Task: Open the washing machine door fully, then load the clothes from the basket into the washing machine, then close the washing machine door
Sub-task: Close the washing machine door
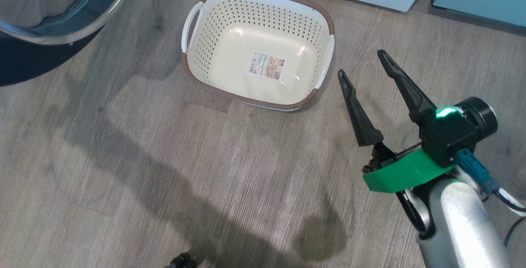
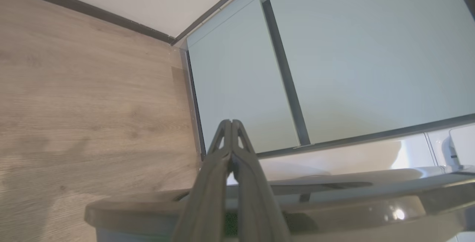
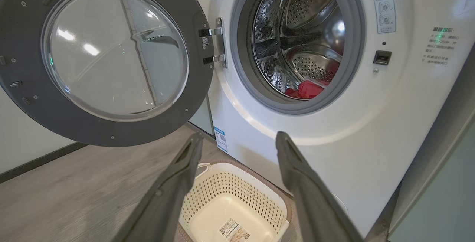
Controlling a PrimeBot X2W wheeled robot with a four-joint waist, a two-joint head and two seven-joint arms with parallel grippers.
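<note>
Over at ten o'clock in the right wrist view, the washing machine door [image 3: 111, 52] stood swung wide on its hinge, inner face toward the camera, so step one looked done. At one o'clock the clothes [image 3: 306, 90] lay red in the drum of the washing machine [image 3: 371, 130]. Down at six the basket [image 3: 237, 193] sat empty, mouth up; in the head view its long axis, handle to handle, ran roughly nine to three. Loading looked finished, with only the closing left. The left gripper [image 2: 231, 124] was pinched together on nothing, and the right gripper [image 3: 238, 137] gaped wide, empty
</note>
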